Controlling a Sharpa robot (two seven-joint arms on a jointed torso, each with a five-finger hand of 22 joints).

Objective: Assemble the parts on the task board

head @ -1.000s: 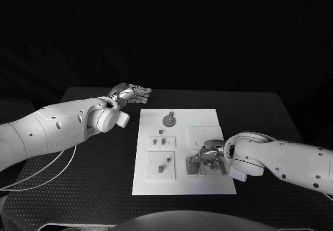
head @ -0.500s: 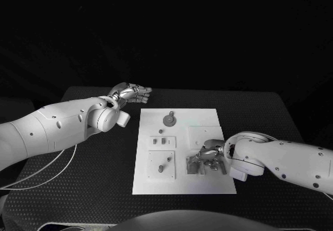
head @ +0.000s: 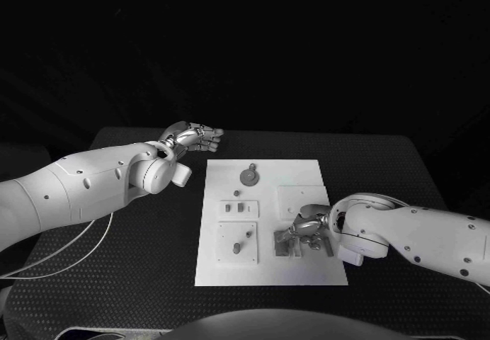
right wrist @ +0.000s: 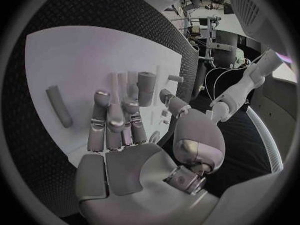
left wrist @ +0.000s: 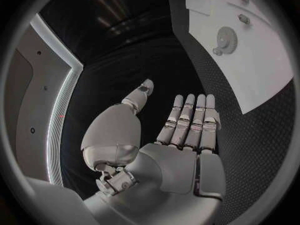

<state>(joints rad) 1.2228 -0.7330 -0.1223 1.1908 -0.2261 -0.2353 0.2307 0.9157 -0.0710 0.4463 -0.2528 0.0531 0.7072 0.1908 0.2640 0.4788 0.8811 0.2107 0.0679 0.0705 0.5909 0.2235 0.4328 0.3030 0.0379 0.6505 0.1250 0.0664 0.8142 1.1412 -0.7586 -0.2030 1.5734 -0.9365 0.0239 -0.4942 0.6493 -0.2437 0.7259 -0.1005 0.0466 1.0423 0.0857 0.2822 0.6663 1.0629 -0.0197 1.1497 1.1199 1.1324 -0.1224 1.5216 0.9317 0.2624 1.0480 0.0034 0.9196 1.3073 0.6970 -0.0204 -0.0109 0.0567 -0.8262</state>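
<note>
Task board (head: 268, 273) flat at mid-bench, white, rigid. Bench (head: 122, 283) black, textured.

Right robot hand (head: 306, 236) down over the board's near right quarter, fingers bent toward a cluster of upright pegs there. From the right wrist view, a short cylindrical peg (right wrist: 147, 87) stands at the fingertips; cannot tell whether gripped or merely touched. A second loose cylinder (right wrist: 56, 105) lies flat on the board, apart from the hand.

Left robot hand (head: 194, 138) off the board at its far left corner, above the bench, fingers straight and side by side, thumb apart, holding nothing.

Gear-like part (head: 249, 173) seated near the board's far end; small oval part (head: 237, 248) in the near left recessed panel.

Handling, as judged: parts small, stiff, light, probably smooth, so liable to roll or slip. Best taken across the cylinder's sides, near the top, kept upright for insertion.

Obscured: peg sockets beneath the right hand; contact at the fingertips; exact peg shapes.
</note>
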